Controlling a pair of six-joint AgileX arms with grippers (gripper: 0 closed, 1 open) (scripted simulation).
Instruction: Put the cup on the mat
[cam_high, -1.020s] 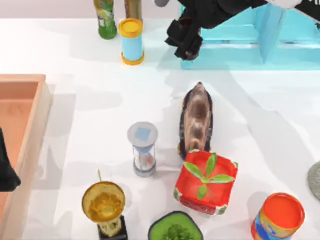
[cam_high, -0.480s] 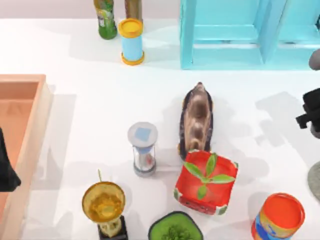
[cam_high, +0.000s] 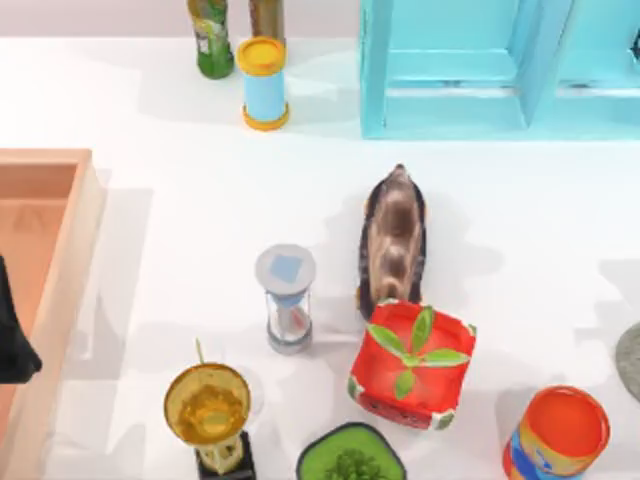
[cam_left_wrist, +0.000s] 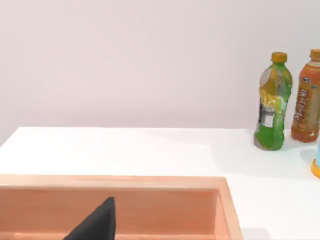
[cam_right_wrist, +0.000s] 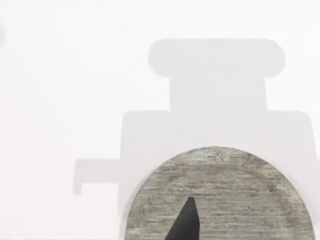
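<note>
At the desk's right edge lies the grey mat (cam_high: 631, 360), flat and bare, near the orange-topped can (cam_high: 558, 435). My right tool (cam_right_wrist: 185, 225) hangs straight above the mat (cam_right_wrist: 220, 195); whether it is open or closed I cannot tell. My left tool (cam_high: 12, 335) is parked over the wooden tray (cam_high: 60, 260), and I cannot tell its state either.
</note>
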